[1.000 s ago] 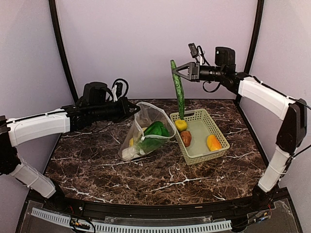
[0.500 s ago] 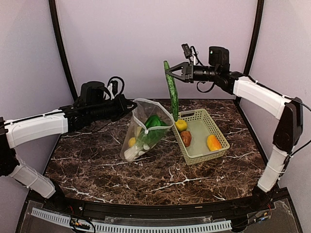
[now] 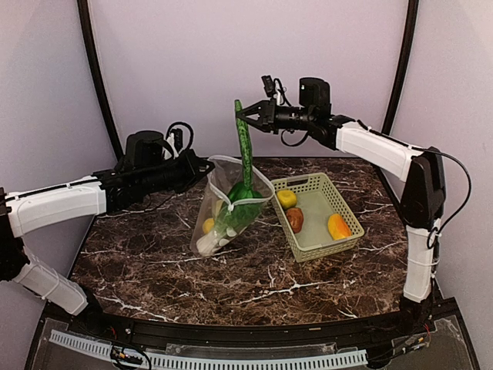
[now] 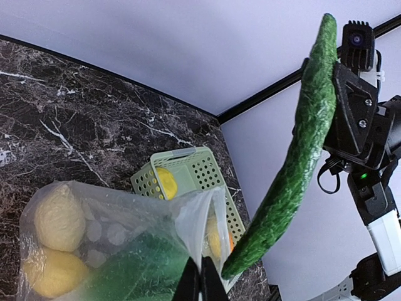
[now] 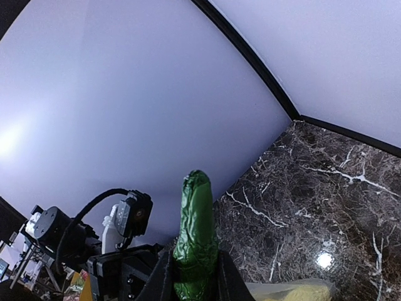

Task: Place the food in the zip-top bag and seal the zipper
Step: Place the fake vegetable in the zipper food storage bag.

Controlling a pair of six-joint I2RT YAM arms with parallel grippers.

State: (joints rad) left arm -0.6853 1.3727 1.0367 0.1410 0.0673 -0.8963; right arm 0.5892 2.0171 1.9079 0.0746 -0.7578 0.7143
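"What had changed in that last second?"

"The right gripper (image 3: 245, 122), clamped on the cucumber (image 3: 243, 150), had swung it from above the basket (image 3: 331, 245) to the zip-top bag (image 3: 229, 206); its tip hung at the mouth."

"And the left gripper (image 3: 208, 165)?"

"Pinched together on the bag's rim, holding it open. 3 food pieces (image 3: 295, 220) lay in the basket, so sealing was far off."

Soft, even, fairly bright light fills the enclosure; the lilac walls (image 3: 231, 62) look flat. The dark marbled worktop (image 3: 154, 254) carries only faint, blurred shadows. In the right wrist view a small white glare spot (image 5: 324, 260) sits on it (the wall there glows brighter toward the left). The black frame posts (image 3: 95, 77) bow with lens distortion. Nearest the left wrist lens, the zip-top bag (image 4: 125, 219) looks slightly soft.
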